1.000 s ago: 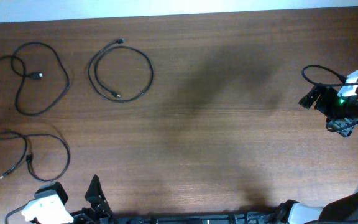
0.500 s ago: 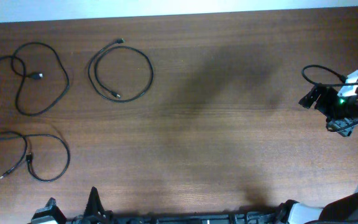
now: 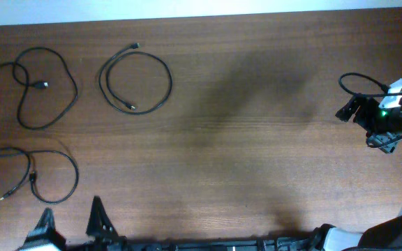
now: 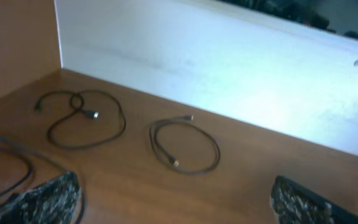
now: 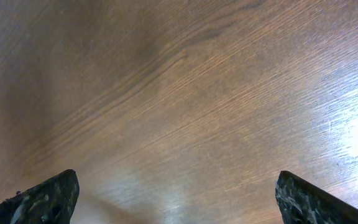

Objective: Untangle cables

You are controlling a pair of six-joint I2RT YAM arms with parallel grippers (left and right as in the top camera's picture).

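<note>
1. The twisted cable (image 3: 44, 85) is lying in a crossed loop at the far left of the wooden table (image 3: 257, 139)
2. The round cable (image 3: 170, 80) is resting in a neat ring just right of it, and the two are not touching
3. The third cable (image 3: 31, 174) is sprawling nearer the front edge on the left, apart from the other two
4. The left gripper (image 4: 176, 205) is hovering at the front left of the table, its jaws spread wide and gripping nothing; its camera is looking over all three cords toward a white wall (image 4: 229, 81)
5. The right gripper (image 5: 179, 199) is hanging over bare wood at the right side, well apart from the cords, its jaws spread wide and gripping nothing
</note>
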